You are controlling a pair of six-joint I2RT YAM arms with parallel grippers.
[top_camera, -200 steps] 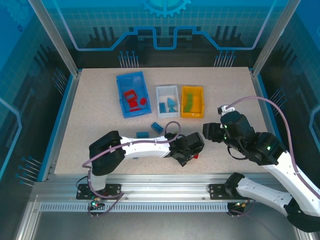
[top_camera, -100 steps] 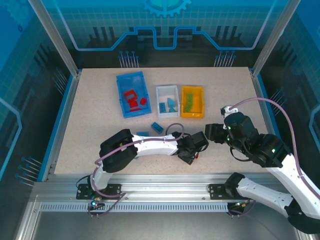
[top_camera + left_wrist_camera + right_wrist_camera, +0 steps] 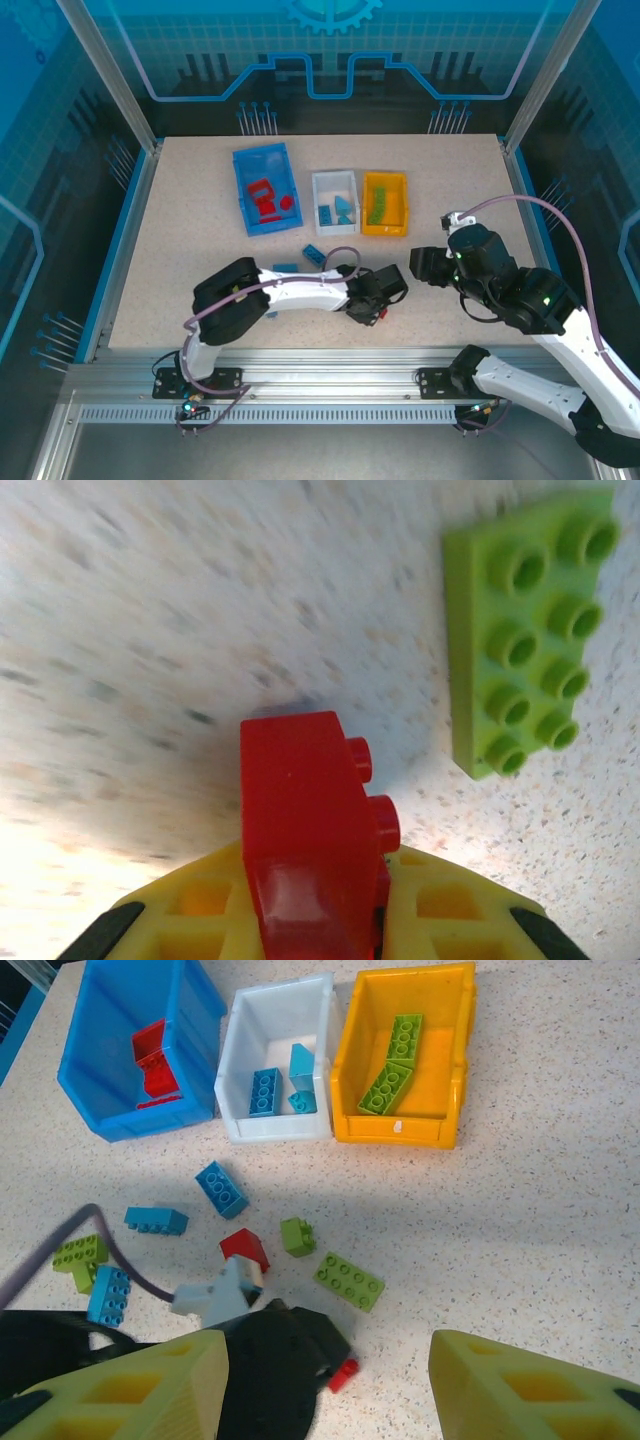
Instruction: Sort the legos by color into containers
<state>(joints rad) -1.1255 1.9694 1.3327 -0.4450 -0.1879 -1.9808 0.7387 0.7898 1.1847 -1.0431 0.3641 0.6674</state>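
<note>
My left claw (image 3: 315,905) is clamped on a red brick (image 3: 300,800). The yellow pads (image 3: 450,915) sit on either side of its lower end. It's a chunky, glossy brick, and from my wrist I can see two round studs poking out sideways. It's right over the speckled table (image 3: 150,600) near the front edge, with a soft shadow under it. I can't tell if it's touching the surface. Just beside it lies a flat lime green plate (image 3: 520,630), studs up in two rows of four.

My right claw (image 3: 328,1352) is hanging wide apart with nothing between the fingers, off to the right of the left one and looking down at the whole mess.

The three bins are lined up side by side at the far end:
- blue bin (image 3: 110,1125), with red pieces (image 3: 150,1060) inside
- white bin (image 3: 275,1125), with a couple of blue bricks (image 3: 265,1090)
- orange-yellow bin (image 3: 400,1130), with long lime green pieces (image 3: 395,1065)

Loose on the table between the bins and my arms:
- a blue brick (image 3: 222,1189) lying at an angle
- another blue one (image 3: 156,1221) further left
- a third blue one (image 3: 108,1295) down by my cable
- a lime green chunk (image 3: 80,1252) just beside that third one
- a red brick with a sloped top (image 3: 244,1247)
- a small lime green cube (image 3: 297,1235) near the sloped red one
</note>
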